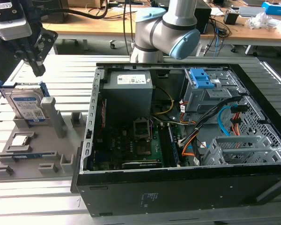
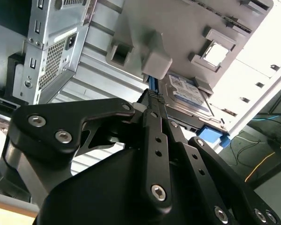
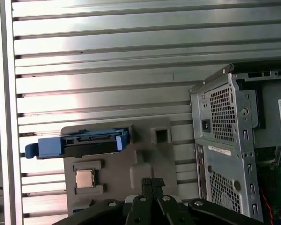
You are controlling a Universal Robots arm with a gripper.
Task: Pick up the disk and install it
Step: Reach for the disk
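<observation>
In the exterior view the end effector hangs above the disk, its fingers clenched together on nothing. The disk stands on edge in a slot of a grey fixture near the worktop's edge on the exterior view's left. Standing upright like that, its upper rim is probably easiest to reach from above. The computer case lies on its side just beside the fixture with its panel off, so its interior faces up. A grey cage with a blue latch sits at the case's far side.

In the second wrist view the end effector's closed tips point toward the disk, apart from it. The label faces the camera and the blue frame shows along its edges. A small square chip lies flat in its own pocket beyond.

In the first wrist view the end effector again looks pressed tight. The disk appears edge-on, with the chip beside it and the case's corner nearby.
</observation>
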